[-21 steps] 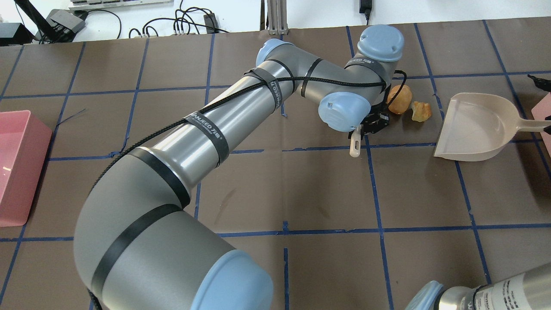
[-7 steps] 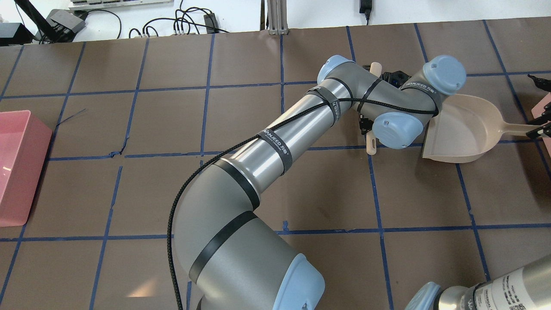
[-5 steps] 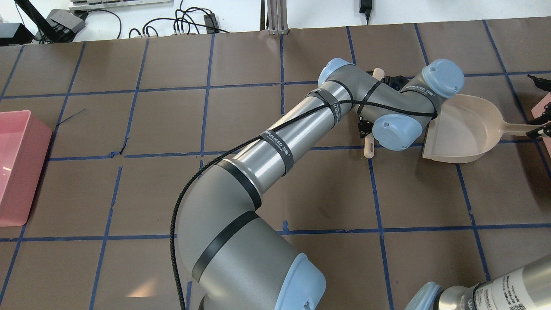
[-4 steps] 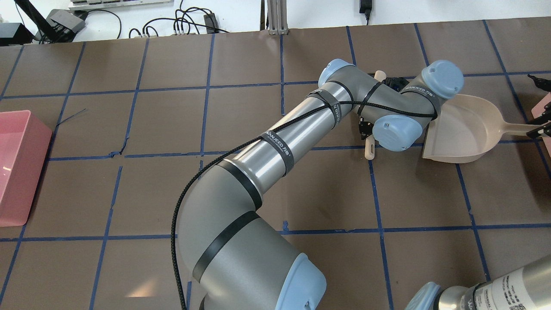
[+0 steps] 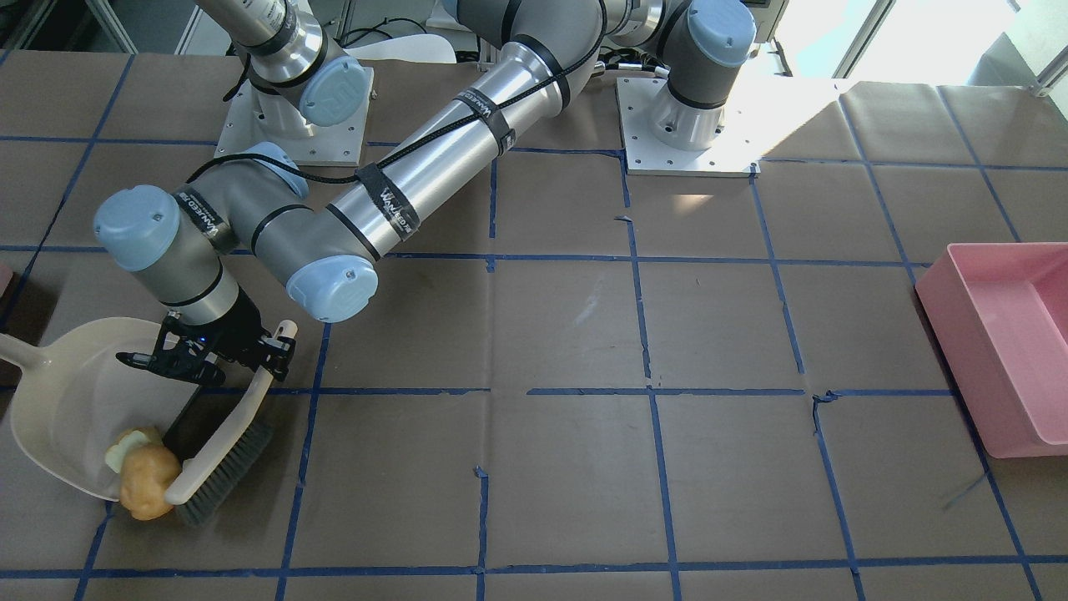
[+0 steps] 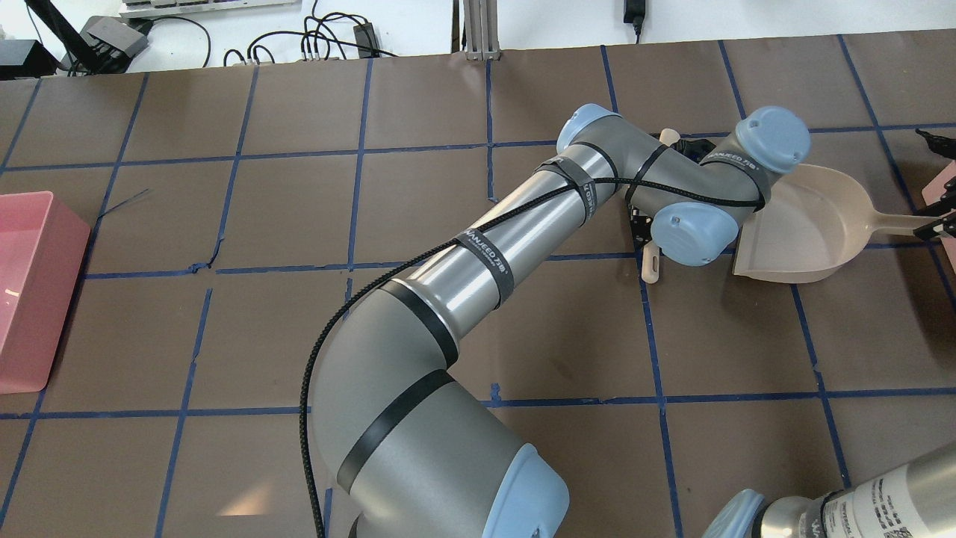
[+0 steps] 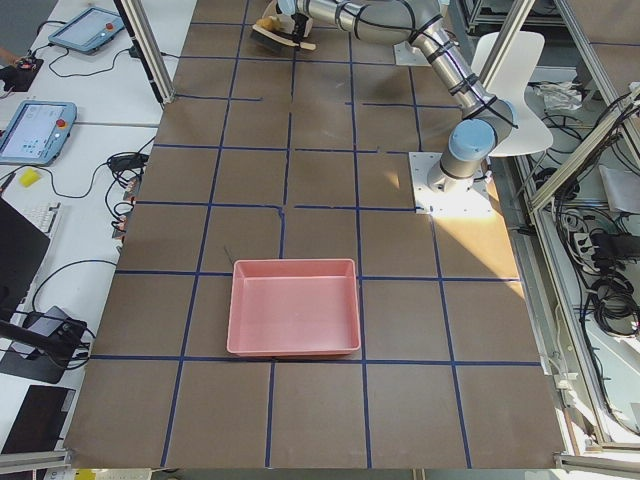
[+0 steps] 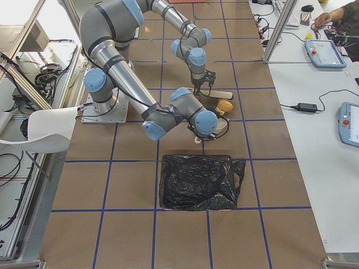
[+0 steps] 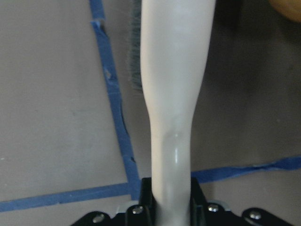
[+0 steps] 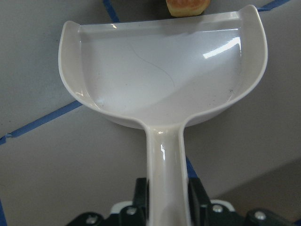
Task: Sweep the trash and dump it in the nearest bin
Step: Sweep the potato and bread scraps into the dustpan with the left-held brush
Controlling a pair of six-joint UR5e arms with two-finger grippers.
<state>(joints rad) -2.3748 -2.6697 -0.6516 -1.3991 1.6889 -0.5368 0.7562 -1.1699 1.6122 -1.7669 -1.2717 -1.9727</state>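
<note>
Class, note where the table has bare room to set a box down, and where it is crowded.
Free: the wide middle of the table, between brush and pink tub. Crowded: around dustpan, brush and trash.

The left arm (image 6: 485,254) stretches toward two o'clock in the overhead view, wrist folded down, left gripper (image 9: 171,200) pinched closed. The right gripper (image 10: 165,200) grips tight at three o'clock.

A table (image 5: 584,467) papered brown, gridded with blue tape. Right of the front-facing view sits a pink tub (image 5: 972,359); lower left, a beige dustpan (image 5: 67,409), a brush (image 5: 225,463) bristles-down, and a brown lump (image 5: 148,492) at the pan's lip. In the right-side view a black-bagged bin (image 8: 196,182) stands at centre
</note>
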